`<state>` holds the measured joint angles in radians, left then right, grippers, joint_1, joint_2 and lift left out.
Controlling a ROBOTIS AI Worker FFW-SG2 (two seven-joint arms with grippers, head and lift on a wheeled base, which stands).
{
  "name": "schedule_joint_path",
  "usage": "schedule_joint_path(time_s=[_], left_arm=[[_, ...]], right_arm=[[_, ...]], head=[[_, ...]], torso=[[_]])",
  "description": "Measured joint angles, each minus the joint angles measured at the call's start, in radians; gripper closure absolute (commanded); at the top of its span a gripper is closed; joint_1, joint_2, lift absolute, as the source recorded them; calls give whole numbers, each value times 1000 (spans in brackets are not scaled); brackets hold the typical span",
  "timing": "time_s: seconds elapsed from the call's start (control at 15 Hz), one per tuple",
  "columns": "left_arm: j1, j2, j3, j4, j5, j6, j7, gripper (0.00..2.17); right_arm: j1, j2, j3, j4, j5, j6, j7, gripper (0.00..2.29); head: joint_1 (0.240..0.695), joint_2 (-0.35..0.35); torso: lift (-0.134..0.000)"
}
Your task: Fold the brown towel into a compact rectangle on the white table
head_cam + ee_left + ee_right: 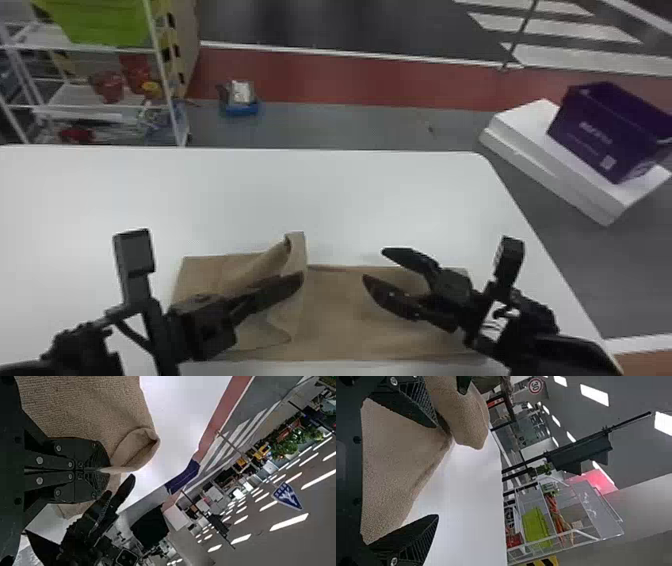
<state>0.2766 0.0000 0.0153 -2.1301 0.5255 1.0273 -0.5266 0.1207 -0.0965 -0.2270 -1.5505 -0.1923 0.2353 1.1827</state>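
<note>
The brown towel [345,305] lies along the white table's near part, its left portion lifted into a raised fold. My left gripper [300,280] is over that left portion, fingers together on the fold. In the left wrist view the left gripper [107,470] is shut on the towel [91,403], whose edge curls out beyond the fingertips. Above the towel's right half is my right gripper [372,265], its fingers spread with nothing between them. In the right wrist view the right gripper [437,471] stands open, with towel [395,459] beyond and beside its fingers.
The white table [250,195] extends beyond the towel to its far edge and to the left. On the floor past its right edge, a purple bin [600,130] rests on a white box [540,155]. A wire shelf [100,105] stands behind at the far left.
</note>
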Motion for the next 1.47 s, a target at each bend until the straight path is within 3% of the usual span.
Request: schedule_joint_path(time_s=[0.47,0.53,0.67,1.2,1.4,1.47], left_arm=[[-17,0,-130,36,-71,-82,57,1774],[-17,0,-142,48,-83,-98,59,1528],[-14,0,-151,74,-88,-127,62,-2],[-3,0,-142,38,-112,-97,71,33],[13,0,-60,4,-134,-101,58,33],[17,0,-25,3,-141,-112,53,33]], right_arm=[[-5,-35,-2,55,-52,-83,4,80],[-7,-38,-2,60,-54,-90,3,80],[-12,-43,-4,66,-56,-93,3,80],[-6,-50,-21,52,-78,-62,9,80],[25,-47,-27,-19,-85,20,11,93],[35,-45,-27,-46,-86,58,10,117]], head=[[695,-263],[695,-267],[695,-272],[695,-278],[695,-240],[695,-186]], torso=[[-124],[-124],[-124],[-124],[-124],[-124]])
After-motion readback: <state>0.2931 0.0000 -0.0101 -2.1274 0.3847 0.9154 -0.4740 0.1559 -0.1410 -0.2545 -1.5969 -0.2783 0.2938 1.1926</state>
